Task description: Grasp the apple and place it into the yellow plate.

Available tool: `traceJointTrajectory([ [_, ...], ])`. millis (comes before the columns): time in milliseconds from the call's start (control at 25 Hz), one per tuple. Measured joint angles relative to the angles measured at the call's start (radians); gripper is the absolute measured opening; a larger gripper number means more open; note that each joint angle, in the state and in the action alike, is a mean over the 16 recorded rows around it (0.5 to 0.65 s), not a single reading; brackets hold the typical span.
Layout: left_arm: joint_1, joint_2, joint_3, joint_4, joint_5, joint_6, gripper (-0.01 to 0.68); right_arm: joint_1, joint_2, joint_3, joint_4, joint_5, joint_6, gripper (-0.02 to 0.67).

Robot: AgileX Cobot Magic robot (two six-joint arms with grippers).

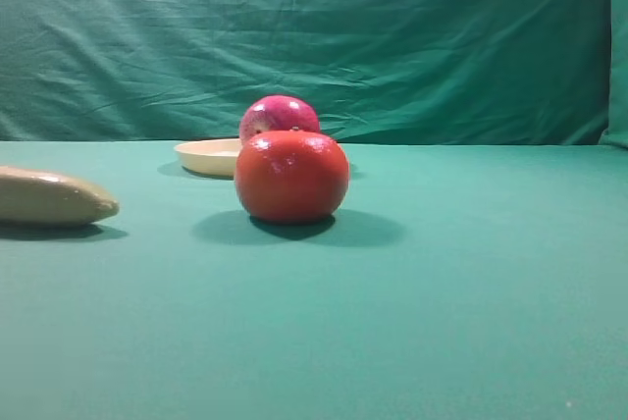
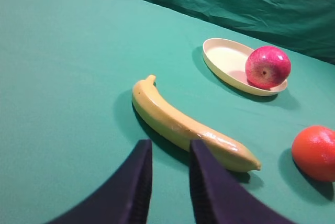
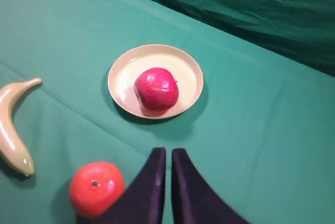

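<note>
The magenta-red apple (image 1: 280,114) sits in the pale yellow plate (image 1: 206,157), toward the plate's right side in the exterior high view. It lies in the plate (image 3: 188,72) in the right wrist view too, apple (image 3: 156,89) slightly below centre. The left wrist view shows the apple (image 2: 268,67) at the near end of the plate (image 2: 222,59). My right gripper (image 3: 168,153) is shut and empty, above the cloth in front of the plate. My left gripper (image 2: 170,148) is empty with a small gap between its fingers, beside the banana. Neither gripper shows in the exterior high view.
A larger orange-red fruit (image 1: 291,177) stands in front of the apple, also in the wrist views (image 3: 97,189) (image 2: 315,152). A tan-yellow banana (image 2: 183,124) lies at the left (image 1: 49,197). Green cloth covers the table and hangs as a backdrop.
</note>
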Motion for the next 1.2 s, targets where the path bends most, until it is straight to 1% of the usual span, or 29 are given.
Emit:
traceJointTrajectory([
  [160, 0.000, 0.000, 0.000, 0.000, 0.000, 0.000, 0.157, 0.000, -0.143, 0.121, 0.002, -0.024, 0.001, 0.000],
  [320, 0.000, 0.000, 0.000, 0.000, 0.000, 0.000, 0.157, 0.000, -0.274, 0.197, -0.002, -0.007, 0.001, 0.000],
  [520, 0.000, 0.000, 0.000, 0.000, 0.000, 0.000, 0.157, 0.000, -0.420, 0.255, -0.025, 0.027, 0.015, 0.000],
  [800, 0.000, 0.000, 0.000, 0.000, 0.000, 0.000, 0.157, -0.005, -0.568, 0.317, -0.114, 0.074, 0.085, 0.000],
  [1000, 0.000, 0.000, 0.000, 0.000, 0.000, 0.000, 0.157, -0.048, -0.641, 0.388, -0.179, 0.073, 0.141, 0.000],
  [1200, 0.000, 0.000, 0.000, 0.000, 0.000, 0.000, 0.157, -0.132, -0.713, 0.484, -0.220, 0.039, 0.177, 0.000],
])
